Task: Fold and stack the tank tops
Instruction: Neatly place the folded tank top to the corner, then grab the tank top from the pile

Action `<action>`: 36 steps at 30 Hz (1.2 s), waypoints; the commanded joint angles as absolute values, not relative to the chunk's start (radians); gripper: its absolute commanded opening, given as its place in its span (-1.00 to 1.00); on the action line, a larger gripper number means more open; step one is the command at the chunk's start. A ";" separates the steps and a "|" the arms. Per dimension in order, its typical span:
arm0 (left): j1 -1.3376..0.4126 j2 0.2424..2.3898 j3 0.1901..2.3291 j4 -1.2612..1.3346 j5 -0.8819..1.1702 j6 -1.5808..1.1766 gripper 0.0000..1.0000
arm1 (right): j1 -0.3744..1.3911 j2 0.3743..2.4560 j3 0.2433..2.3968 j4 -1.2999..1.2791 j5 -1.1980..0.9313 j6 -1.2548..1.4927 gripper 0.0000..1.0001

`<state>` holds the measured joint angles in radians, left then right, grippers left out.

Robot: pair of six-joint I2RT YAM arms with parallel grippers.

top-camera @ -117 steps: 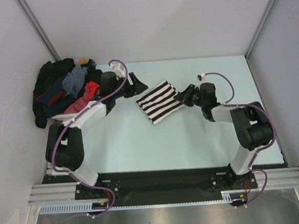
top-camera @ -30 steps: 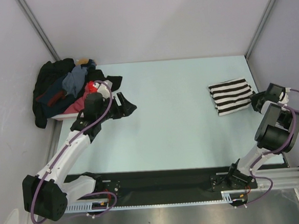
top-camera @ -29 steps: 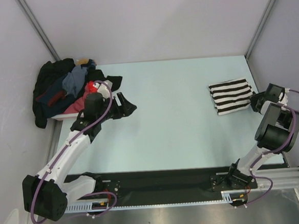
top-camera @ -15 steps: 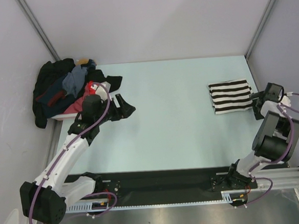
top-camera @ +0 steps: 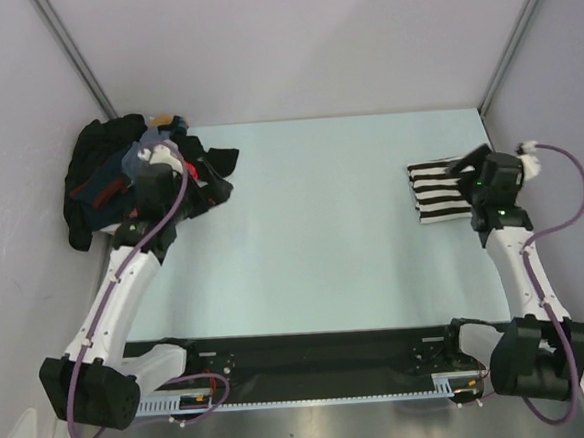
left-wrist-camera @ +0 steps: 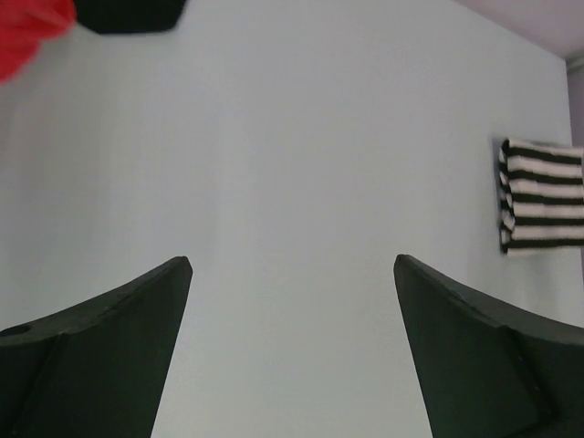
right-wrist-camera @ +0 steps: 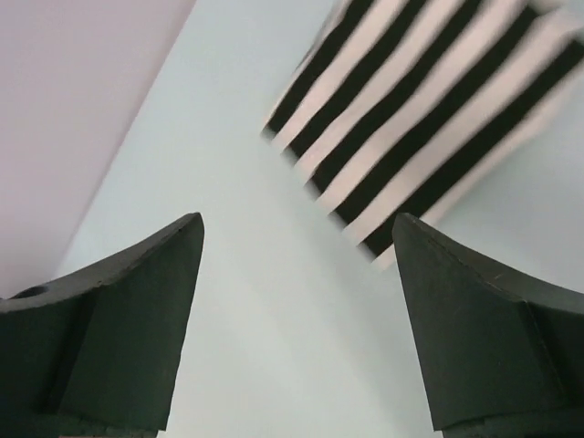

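The black-and-white striped tank top [top-camera: 438, 191] lies folded flat at the right side of the table; it also shows in the right wrist view [right-wrist-camera: 429, 109] and, far off, in the left wrist view [left-wrist-camera: 543, 196]. My right gripper [top-camera: 461, 167] hovers over its far right part, open, with nothing between the jaws [right-wrist-camera: 297, 219]. My left gripper [top-camera: 218, 189] is open and empty [left-wrist-camera: 292, 260] at the right edge of the clothes pile [top-camera: 119, 176]. A dark navy cloth with red trim [top-camera: 104, 189] lies in that pile.
The pile holds black, blue-grey and red cloth [left-wrist-camera: 27, 23] and hangs over a pale basket rim [top-camera: 130, 228] at the far left corner. Grey walls close the table in on the left, back and right [right-wrist-camera: 73, 109].
The striped top went from the table's middle to the right side. My right gripper opened, let it go and swung up over it. My left gripper opened wider and drew back toward the pile.
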<state>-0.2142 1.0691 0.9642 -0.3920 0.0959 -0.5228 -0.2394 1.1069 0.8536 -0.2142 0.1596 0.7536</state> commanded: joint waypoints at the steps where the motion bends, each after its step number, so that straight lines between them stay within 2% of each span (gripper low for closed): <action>1: -0.143 1.132 1.156 -0.498 -0.053 -0.508 1.00 | -0.077 1.077 0.818 -0.123 0.035 0.654 0.78; 2: -0.126 1.147 1.193 -0.521 -0.078 -0.503 1.00 | -0.045 1.072 0.807 -0.112 0.014 0.640 0.66; 5: -0.049 1.201 1.319 -0.586 -0.149 -0.495 1.00 | 0.084 1.069 0.782 -0.094 0.011 0.627 0.53; 8: 0.053 1.250 1.417 -0.609 -0.152 -0.515 1.00 | 0.221 1.074 0.735 -0.038 0.008 0.614 0.48; 9: 0.105 1.264 1.452 -0.615 -0.140 -0.541 1.00 | 0.306 1.078 0.712 -0.023 0.027 0.600 0.47; 13: 0.215 1.359 1.509 -0.606 -0.091 -0.594 0.99 | 0.440 1.115 0.654 0.063 0.146 0.555 0.46; 19: 0.262 1.559 1.633 -0.603 -0.146 -0.603 0.86 | 0.488 1.169 0.603 0.147 0.172 0.552 0.41; 24: 0.278 1.712 1.782 -0.698 -0.316 -0.606 0.79 | 0.488 1.189 0.595 0.150 0.203 0.555 0.41; 27: 0.301 1.733 1.789 -0.722 -0.368 -0.638 0.72 | 0.488 1.201 0.597 0.155 0.196 0.558 0.41; 32: 0.353 1.726 1.695 -0.690 -0.338 -0.689 0.57 | 0.488 1.226 0.606 0.152 0.192 0.563 0.41; 34: 0.389 1.735 1.642 -0.658 -0.281 -0.706 0.32 | 0.488 1.227 0.606 0.150 0.193 0.563 0.41; 35: 0.402 1.741 1.625 -0.646 -0.258 -0.706 0.04 | 0.489 1.226 0.606 0.150 0.195 0.561 0.41; 36: 0.425 1.750 1.597 -0.622 -0.238 -0.701 -0.66 | 0.489 1.224 0.604 0.153 0.196 0.560 0.41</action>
